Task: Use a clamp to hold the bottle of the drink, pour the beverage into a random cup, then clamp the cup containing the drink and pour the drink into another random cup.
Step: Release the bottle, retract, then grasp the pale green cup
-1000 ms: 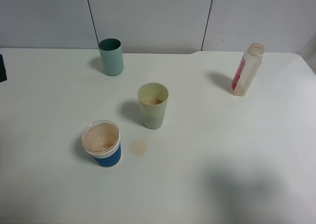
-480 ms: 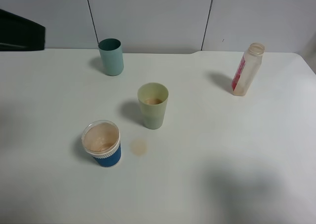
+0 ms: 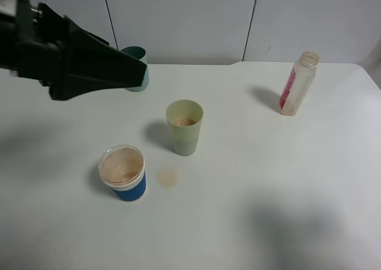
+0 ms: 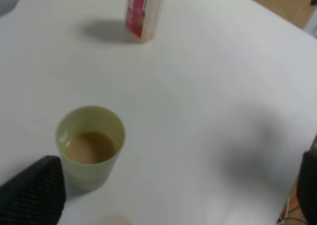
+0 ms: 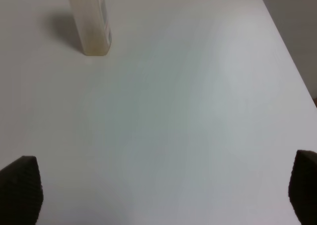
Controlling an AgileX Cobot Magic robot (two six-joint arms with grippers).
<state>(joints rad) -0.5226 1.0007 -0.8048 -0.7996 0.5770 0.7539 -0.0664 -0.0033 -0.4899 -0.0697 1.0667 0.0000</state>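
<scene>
The bottle stands upright and capless at the table's far right, also seen as the bottle and the bottle. At mid-table stands the pale yellow-green cup, with beverage low inside it. The blue white-rimmed cup holds beverage too. My left arm reaches in from the upper left, high over the table. Its clamp is open and empty, with the yellow-green cup well ahead and below. The right clamp is open and empty, short of the bottle, and does not show in the exterior view.
A teal cup at the back is partly hidden behind the left arm. A small brownish spill marks the white table beside the blue cup. The table's right edge runs near the bottle.
The left arm has swung in from the left edge across the upper left, now covering part of the teal cup. The cups and bottle have not moved.
</scene>
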